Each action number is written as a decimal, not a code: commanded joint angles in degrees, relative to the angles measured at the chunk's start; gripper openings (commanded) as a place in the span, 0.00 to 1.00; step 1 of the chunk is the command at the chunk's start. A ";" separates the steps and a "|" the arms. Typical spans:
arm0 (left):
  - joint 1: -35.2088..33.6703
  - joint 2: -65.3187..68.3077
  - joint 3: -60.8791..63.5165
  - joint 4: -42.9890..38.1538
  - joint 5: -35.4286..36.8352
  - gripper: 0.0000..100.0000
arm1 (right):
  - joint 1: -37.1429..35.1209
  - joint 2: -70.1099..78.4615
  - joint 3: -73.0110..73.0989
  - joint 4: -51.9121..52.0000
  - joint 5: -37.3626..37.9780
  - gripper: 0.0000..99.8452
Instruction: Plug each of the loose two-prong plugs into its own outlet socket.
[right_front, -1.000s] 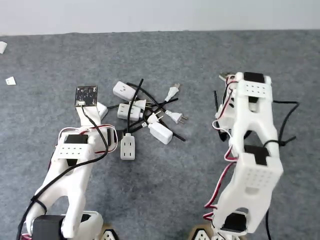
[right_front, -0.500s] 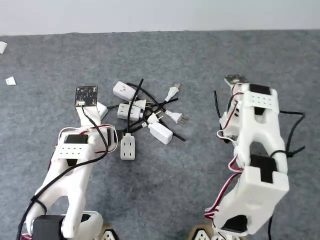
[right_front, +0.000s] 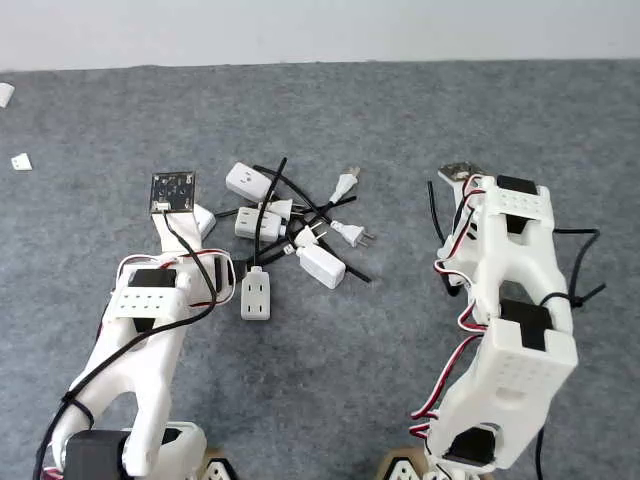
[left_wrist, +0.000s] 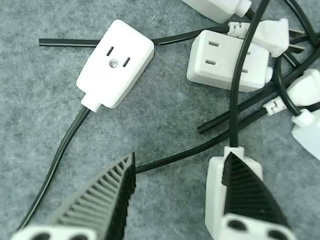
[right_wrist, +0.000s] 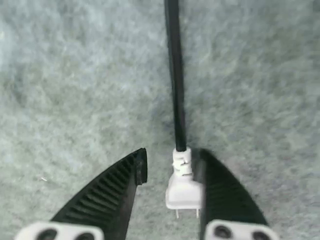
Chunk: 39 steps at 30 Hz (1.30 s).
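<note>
Left arm (right_front: 150, 310) is lying extended forward, left gripper (left_wrist: 180, 160) gaping wide. Right arm (right_front: 515, 290) is reaching forward, right gripper (right_wrist: 170, 155) pointing downward, jaws parted.

Robotics lab bench.
Grey felt table cover (right_front: 400, 110), bare white wall (right_front: 320, 30); left arm (right_front: 140, 340) and right arm (right_front: 520, 300) in white plastic, wiring exposed.

We look down from a high camera over the grey table (right_front: 400, 110), while the two wrist cameras face it from close up — the left one shares the socket pile (right_front: 248, 225) with the high view, the right one a black cord (right_front: 432, 205)
</note>
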 joint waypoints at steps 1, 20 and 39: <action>-0.35 -1.23 -0.75 -0.53 -0.79 0.26 | 0.75 -0.57 -1.41 -0.48 3.52 0.10; -0.26 -1.23 -0.75 -0.53 -0.79 0.26 | 2.51 4.00 -2.99 -2.42 4.13 0.11; -0.18 -1.23 -0.75 -0.53 -0.88 0.26 | -1.10 0.84 -3.34 0.31 3.78 0.11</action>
